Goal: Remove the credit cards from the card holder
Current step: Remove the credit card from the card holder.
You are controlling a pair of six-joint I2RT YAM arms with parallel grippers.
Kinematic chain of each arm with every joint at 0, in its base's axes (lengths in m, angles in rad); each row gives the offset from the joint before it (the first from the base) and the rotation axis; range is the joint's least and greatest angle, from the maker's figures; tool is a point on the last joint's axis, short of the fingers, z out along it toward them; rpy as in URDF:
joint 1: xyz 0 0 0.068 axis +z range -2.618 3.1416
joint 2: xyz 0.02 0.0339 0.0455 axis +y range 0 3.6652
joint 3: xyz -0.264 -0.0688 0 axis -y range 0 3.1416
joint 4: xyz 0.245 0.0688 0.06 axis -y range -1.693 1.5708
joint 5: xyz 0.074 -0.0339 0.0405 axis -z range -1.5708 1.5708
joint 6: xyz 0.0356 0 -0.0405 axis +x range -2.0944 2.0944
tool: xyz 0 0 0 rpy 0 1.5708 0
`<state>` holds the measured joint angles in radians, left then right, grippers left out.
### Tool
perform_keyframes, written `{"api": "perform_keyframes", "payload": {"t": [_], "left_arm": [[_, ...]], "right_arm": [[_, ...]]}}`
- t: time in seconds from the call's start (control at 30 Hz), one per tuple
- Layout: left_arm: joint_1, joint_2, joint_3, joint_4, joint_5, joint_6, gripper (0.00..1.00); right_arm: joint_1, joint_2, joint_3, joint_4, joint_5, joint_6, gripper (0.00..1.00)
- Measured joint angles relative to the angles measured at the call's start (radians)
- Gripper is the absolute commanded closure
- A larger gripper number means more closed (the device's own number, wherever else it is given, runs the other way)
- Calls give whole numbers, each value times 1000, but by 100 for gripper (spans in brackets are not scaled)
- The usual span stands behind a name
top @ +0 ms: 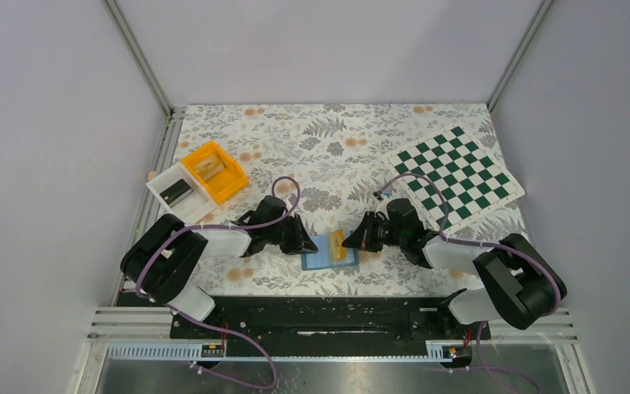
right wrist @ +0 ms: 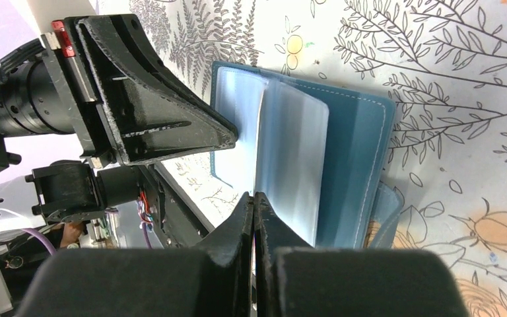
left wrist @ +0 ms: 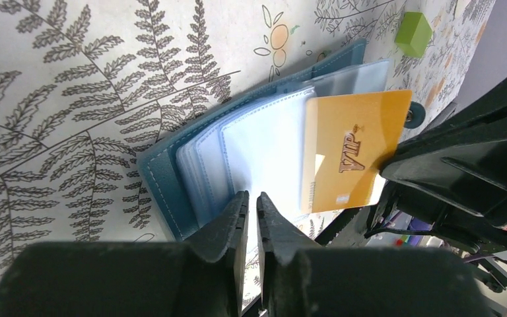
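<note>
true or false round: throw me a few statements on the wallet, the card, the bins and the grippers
1. The card holder lies open. True.
2. A gold card marked VIP sticks out of it. True.
3. The chessboard lies on the left arm's side. False: it lies on the right arm's side.
4. The orange bin sits next to a white bin. True.
5. Both grippers gape wide open. False: the left gripper and the right gripper have their fingers nearly together.

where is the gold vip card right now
In the left wrist view the gold plastic VIP card juts rightward out of the clear sleeves of the open blue-teal bifold card holder, its outer edge at the shut right pincer.
</note>
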<state>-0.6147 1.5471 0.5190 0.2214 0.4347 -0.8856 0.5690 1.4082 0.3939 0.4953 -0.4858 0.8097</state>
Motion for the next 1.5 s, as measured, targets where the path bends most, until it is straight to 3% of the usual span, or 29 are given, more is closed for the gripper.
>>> {"api": "perform_keyframes", "payload": {"t": [0.3, 0.57, 1.0, 1.1, 1.27, 1.37, 1.5], "left_arm": [[-1, -8, 29, -40, 8, 4, 71], [-6, -109, 49, -118, 8, 10, 54], [-69, -166, 30, 208, 139, -129, 50], [-87, -140, 28, 281, 163, -158, 58], [-95, -61, 11, 393, 195, -226, 87], [-95, -31, 1, 444, 216, -260, 98], [-96, -18, -18, 549, 276, -315, 100]], "right_arm": [[-6, -169, -25, -59, 61, 8, 96], [-7, -325, -56, -66, 121, 71, 96], [-7, -428, -127, 21, 148, 240, 94], [-10, -431, -139, 53, 148, 267, 93], [-15, -441, -157, 92, 152, 288, 90], [-21, -448, -163, 91, 159, 285, 85], [-22, -455, -162, 37, 163, 240, 78]]}}
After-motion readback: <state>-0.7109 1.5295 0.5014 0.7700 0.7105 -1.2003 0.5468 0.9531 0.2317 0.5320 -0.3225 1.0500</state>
